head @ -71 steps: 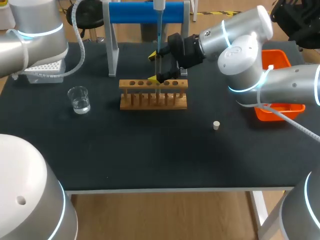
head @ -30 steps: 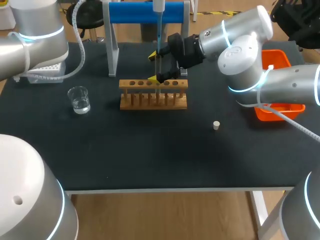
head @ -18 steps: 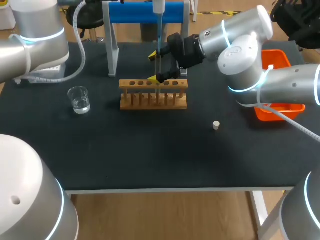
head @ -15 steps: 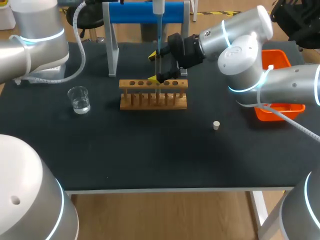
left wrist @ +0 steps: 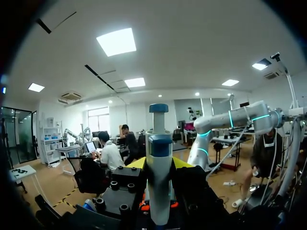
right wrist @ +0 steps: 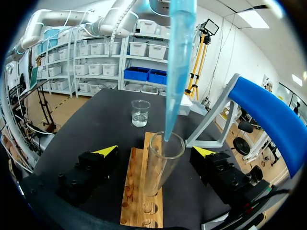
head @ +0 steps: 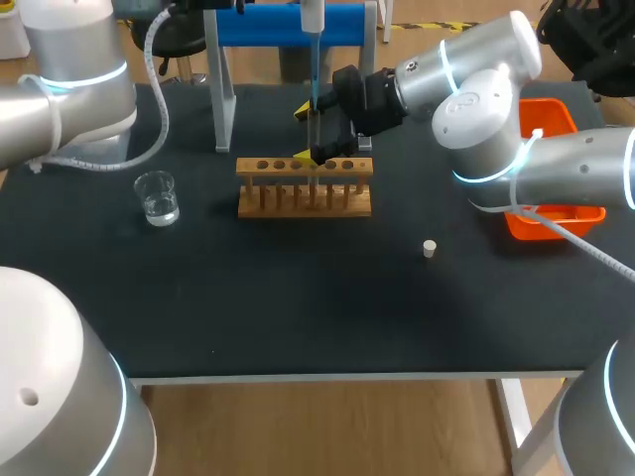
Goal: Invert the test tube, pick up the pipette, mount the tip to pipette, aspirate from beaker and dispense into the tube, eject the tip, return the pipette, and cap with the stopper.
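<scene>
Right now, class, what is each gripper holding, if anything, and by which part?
The left gripper holds the pipette by its white body, below the plunger. The right gripper holds nothing: its open fingers flank the test tube without touching.

Blue tip (right wrist: 178, 62) at test tube (right wrist: 160, 167) mouth — R gripper (right wrist: 154, 151) wide (beaker (right wrist: 140, 113) beyond)

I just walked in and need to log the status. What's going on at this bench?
The left gripper holds the pipette upright, its blue tip ending at the mouth of the test tube in the wooden rack. The right gripper is open around the tube, not touching it. The stopper lies on the table; capping is not yet done.
</scene>
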Robot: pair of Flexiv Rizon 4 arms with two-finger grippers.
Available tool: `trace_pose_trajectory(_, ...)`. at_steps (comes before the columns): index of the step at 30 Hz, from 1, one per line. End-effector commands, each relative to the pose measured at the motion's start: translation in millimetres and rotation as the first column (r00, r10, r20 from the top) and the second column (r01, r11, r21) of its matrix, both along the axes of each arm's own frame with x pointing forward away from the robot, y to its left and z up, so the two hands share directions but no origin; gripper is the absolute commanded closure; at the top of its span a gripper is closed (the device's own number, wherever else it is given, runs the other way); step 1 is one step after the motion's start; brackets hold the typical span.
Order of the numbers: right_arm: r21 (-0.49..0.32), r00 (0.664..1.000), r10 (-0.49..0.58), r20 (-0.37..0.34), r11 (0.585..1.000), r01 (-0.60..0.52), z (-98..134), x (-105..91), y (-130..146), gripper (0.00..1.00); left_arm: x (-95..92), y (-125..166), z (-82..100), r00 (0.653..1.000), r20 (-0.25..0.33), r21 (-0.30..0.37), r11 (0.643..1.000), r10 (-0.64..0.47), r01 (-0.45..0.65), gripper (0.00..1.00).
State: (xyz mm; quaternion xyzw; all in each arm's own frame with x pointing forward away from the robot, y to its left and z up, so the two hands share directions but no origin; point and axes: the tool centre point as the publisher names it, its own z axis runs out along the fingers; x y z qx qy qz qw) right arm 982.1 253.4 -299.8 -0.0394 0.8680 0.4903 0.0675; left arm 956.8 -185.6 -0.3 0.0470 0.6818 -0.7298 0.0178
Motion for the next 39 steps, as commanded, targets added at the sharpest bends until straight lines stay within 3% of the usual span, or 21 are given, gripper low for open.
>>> trace_pose_trajectory(1, -0.001, 1.0, 0.003, -0.001, 1.0, -0.003, 0.0, 1.1, -0.4, 0.0, 0.8, 1.6, -1.8, 1.0, 0.001, -0.005, 1.0, -0.001, 0.001, 1.0)
trace_pose_trajectory(39, -0.001, 1.0, 0.003, -0.001, 1.0, -0.003, 0.0, 1.1, -0.4, 0.0, 7.1, 4.4, -15.7, 1.0, -0.026, 0.0, 1.0, 0.001, -0.001, 1.0)
